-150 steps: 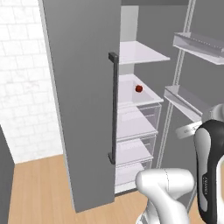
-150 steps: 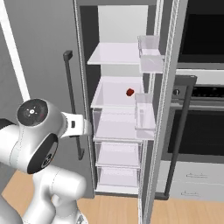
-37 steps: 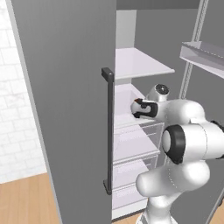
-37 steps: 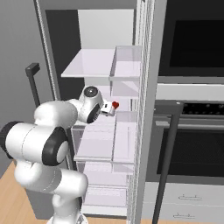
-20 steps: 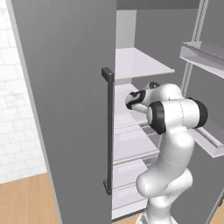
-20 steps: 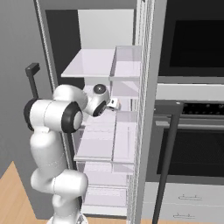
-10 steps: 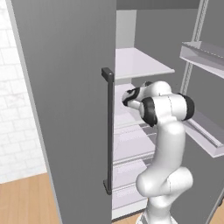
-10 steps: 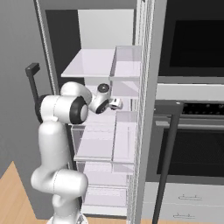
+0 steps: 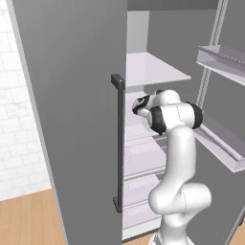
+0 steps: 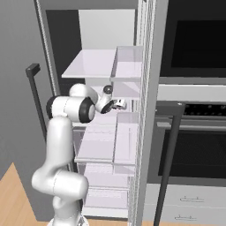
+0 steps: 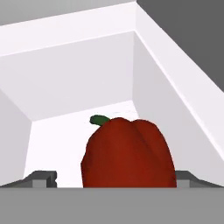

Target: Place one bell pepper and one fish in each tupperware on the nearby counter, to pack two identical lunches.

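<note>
A glossy red bell pepper point(image 11: 127, 153) with a dark green stem stands on the white shelf inside the open fridge. It sits right in front of the hand, between the two fingertips point(image 11: 43, 177). My gripper point(image 11: 116, 180) is open, one tip on each side of the pepper, neither visibly pressing on it. From the base views the arm reaches into the middle shelf, with the gripper point(image 10: 118, 104) deep between the fridge walls and the hand point(image 9: 139, 104) just past the door edge. The fish, the tupperware and the counter are out of view.
The grey fridge door point(image 9: 72, 119) with its dark vertical handle point(image 9: 117, 143) stands closed on the left. Clear door bins point(image 10: 128, 66) hang on the right side. Glass shelves and drawers lie below the hand. A black oven point(image 10: 194, 132) stands to the right.
The arm has stretched further into the fridge, bringing the hand up to the pepper on the middle shelf. The pepper, visible in front of the hand earlier, is now covered by it in the base views.
</note>
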